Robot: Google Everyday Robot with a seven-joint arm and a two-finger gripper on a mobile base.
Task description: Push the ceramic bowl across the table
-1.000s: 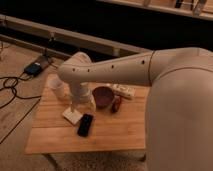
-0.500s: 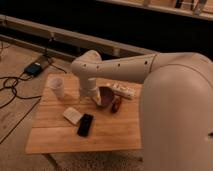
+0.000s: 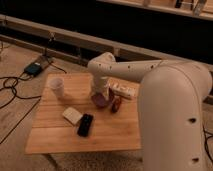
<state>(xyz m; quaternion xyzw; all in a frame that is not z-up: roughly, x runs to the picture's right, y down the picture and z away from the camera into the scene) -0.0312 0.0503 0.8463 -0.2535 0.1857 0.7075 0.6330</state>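
Where the floor shows at upper left: dark cables (image 3: pixel 12 85) and a small box (image 3: pixel 34 67).
Table (image 3: pixel 55 140): light plank top, lower left to centre.
Cup (image 3: pixel 56 86): translucent white, upright near the table's upper-left corner.
White pad (image 3: pixel 72 115): flat, just beside the phone.
Phone (image 3: pixel 85 124): black, lying flat.
Ceramic bowl (image 3: pixel 102 102): dark maroon, mid-table, under the gripper.
Gripper (image 3: pixel 99 94): above the bowl, not touching it; its opening cannot be told.
Red object (image 3: pixel 116 104): just right of the bowl.
Arm (image 3: pixel 170 100): white, filling the right.

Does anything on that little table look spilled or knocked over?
Nothing stands out. The cup stands upright, the phone lies flat, and nothing is spilled around the bowl, with the gripper right over it.
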